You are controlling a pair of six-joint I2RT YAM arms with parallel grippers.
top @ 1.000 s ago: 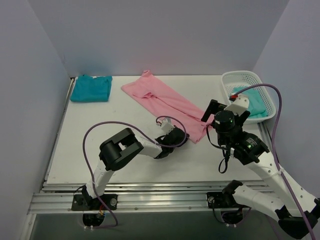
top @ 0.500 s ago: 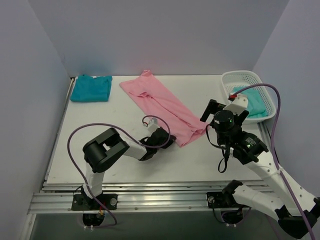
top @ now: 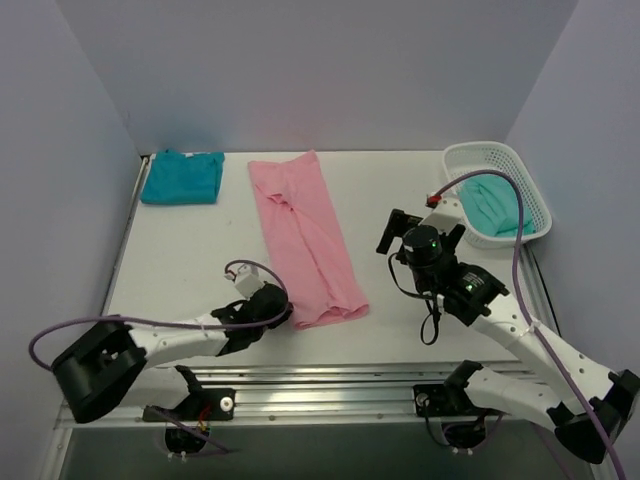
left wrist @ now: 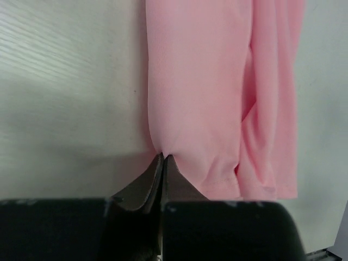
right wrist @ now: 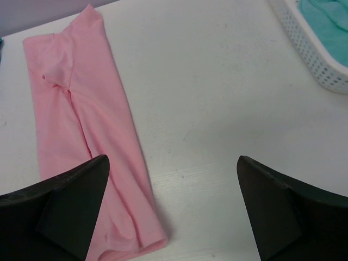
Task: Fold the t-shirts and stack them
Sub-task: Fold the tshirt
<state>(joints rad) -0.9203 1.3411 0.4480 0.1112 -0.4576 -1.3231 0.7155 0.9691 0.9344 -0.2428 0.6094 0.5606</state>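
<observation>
The light pink t-shirt (top: 305, 235) lies as a long narrow strip running from the back of the table toward the front. My left gripper (top: 284, 314) is shut on its near left corner; the left wrist view shows the closed tips (left wrist: 163, 158) pinching the pink cloth (left wrist: 201, 81). My right gripper (top: 422, 224) hovers open to the right of the strip, holding nothing, its fingers (right wrist: 70, 201) wide over bare table beside the pink shirt (right wrist: 81, 125). A deep teal t-shirt (top: 182, 177) lies folded at the back left. The mint-teal t-shirt (top: 500, 205) sits in the basket.
A white mesh basket (top: 480, 151) stands at the back right, also at the top right of the right wrist view, basket (right wrist: 315, 54). Grey walls close the left, back and right sides. A metal rail (top: 300, 385) runs along the near edge.
My left gripper has pulled the pink shirt's near end left and toward the front, swinging the strip from diagonal to nearly straight. The right arm has shifted slightly left.
</observation>
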